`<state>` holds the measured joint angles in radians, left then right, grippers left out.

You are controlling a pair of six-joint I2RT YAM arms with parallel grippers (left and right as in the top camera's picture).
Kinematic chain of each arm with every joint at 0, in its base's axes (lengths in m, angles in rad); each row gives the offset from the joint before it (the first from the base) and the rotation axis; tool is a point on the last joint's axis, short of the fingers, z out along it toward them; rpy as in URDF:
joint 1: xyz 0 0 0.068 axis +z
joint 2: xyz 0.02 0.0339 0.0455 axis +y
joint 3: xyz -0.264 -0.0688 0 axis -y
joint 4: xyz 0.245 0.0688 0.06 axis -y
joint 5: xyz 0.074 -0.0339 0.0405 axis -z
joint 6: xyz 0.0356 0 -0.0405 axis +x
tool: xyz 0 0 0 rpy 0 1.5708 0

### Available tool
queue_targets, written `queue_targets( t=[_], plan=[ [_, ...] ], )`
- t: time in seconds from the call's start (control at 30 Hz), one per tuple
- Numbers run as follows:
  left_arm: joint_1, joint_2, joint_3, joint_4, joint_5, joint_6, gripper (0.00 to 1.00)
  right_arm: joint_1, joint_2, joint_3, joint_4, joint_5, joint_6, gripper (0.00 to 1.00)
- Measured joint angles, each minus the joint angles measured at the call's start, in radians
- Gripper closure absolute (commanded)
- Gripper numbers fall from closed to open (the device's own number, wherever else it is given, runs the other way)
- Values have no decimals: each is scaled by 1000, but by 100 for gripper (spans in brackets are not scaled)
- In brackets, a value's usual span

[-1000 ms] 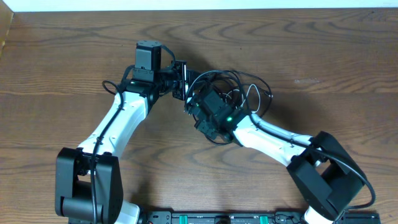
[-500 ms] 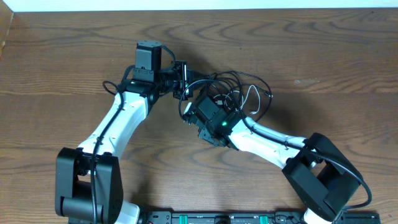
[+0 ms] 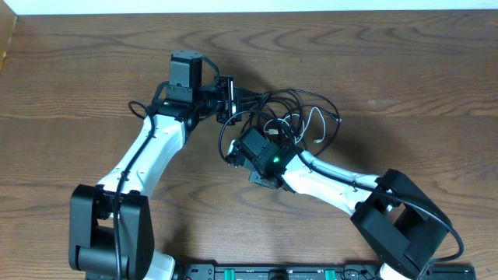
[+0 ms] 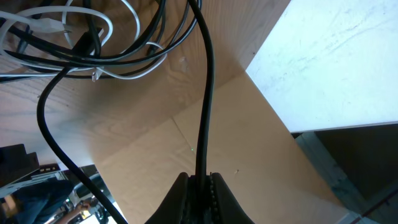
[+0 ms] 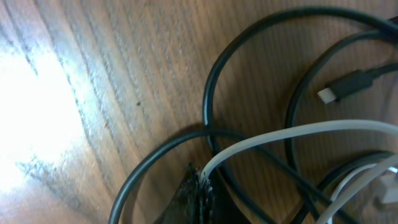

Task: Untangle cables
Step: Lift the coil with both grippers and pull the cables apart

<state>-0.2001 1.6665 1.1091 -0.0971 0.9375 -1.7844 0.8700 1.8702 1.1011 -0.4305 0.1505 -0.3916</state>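
Left wrist view: left gripper (image 4: 199,182) pinches a black cable (image 4: 207,93); right wrist view: right gripper (image 5: 199,186) pinches the white cable (image 5: 298,130).

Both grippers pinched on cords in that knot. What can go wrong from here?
1. The left gripper pinches a thin black cable that runs straight into the tangle; pulling could tighten it rather than loosen it.
2. The right gripper holds the thin white cable where black loops cross it; dragging may haul the whole tangle along.
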Motion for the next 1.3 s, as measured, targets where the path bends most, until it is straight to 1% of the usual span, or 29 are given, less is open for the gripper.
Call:
queue_targets(
  t=[0.1,0.17,0.33,0.47,0.6,0.8,1.03,1.2,1.3],
  plan=[
    [0,0,0,0,-6,1,92,0,-35,-2,-29,-1,3,99],
    [0,0,0,0,-27,5,92,0,-104,-6,-51,-3,8,99],
    [0,0,0,-5,-77,31,92,-9,-379,-6,-87,-34,16,99],
    [0,0,0,-14,-108,54,92,-55,-580,-6,-104,-89,28,99],
    [0,0,0,-33,-138,86,92,-112,-702,-6,-87,-110,64,99],
    [0,0,0,-75,-184,172,92,-215,-864,-6,-2,-119,153,99],
    [0,0,0,-131,-268,301,92,-367,-987,-6,105,-57,289,99],
    [0,0,0,-132,-363,464,92,-443,-1004,-6,179,-41,377,99],
    [0,0,0,-171,-454,571,92,-481,-1004,-7,232,-37,431,99]
  ],
)
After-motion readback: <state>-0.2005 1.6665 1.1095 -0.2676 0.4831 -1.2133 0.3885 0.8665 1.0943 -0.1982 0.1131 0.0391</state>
